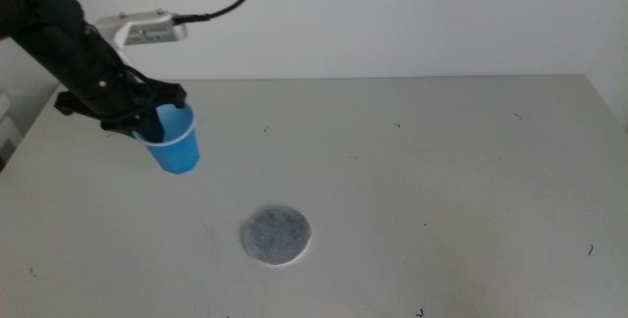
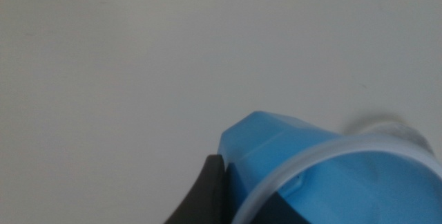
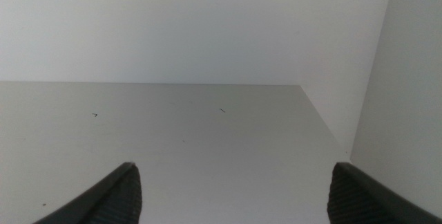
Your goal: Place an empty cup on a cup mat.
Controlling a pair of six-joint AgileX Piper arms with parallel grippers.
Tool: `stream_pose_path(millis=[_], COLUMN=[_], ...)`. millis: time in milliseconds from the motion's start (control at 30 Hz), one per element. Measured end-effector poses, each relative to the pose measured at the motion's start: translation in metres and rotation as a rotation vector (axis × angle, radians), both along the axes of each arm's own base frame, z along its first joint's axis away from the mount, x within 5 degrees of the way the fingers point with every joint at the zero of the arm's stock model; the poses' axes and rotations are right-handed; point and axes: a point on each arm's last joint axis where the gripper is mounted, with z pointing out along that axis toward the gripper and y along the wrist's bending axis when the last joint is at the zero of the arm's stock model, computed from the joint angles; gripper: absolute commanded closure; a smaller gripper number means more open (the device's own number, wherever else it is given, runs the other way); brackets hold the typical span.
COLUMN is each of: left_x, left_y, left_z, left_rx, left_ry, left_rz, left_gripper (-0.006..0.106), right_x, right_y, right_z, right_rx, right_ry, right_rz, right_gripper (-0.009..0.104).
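The blue cup [image 1: 177, 141] with a white rim hangs tilted above the table at the left, held at its rim by my left gripper [image 1: 149, 122], which is shut on it. In the left wrist view the cup [image 2: 304, 162] fills the lower right beside one dark jaw. The grey round cup mat [image 1: 276, 235] lies flat on the table, to the right of and nearer than the cup, apart from it. My right gripper [image 3: 231, 196] is open and empty, out of the middle view, facing the table's far right corner.
The grey table [image 1: 442, 161] carries small dark specks. A white wall stands behind it. The left arm's cable [image 1: 231, 4] loops above the table's back left.
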Motion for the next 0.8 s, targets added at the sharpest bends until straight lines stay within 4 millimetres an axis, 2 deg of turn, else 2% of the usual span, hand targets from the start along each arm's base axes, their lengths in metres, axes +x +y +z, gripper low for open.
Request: stream_pose_path(millis=[233,367,567,800], left_x=[-0.021,-0.032,-0.042,-0.038], left_y=[-0.069,-0.100,-0.122,-0.130], left_z=[-0.017,-0.027,-0.040,-0.065], left_rx=[-0.014,-0.023,-0.022,-0.017], left_ry=[0.013,-0.014,-0.008,0.062], left_rz=[-0.121,-0.173,-0.220,-0.214], left_gripper=[0.100,0.100,0.100,0.100], right_x=[0.000,0.000,0.000,0.000], right_y=[0.000,0.000,0.000,0.000], right_z=[0.000,0.000,0.000,0.000], right_rx=[0.000,0.000,0.000,0.000], right_ry=[0.000,0.000,0.000,0.000], right_rz=[0.000,0.000,0.000,0.000], right_gripper=[0.001,0.001,0.001,0.001])
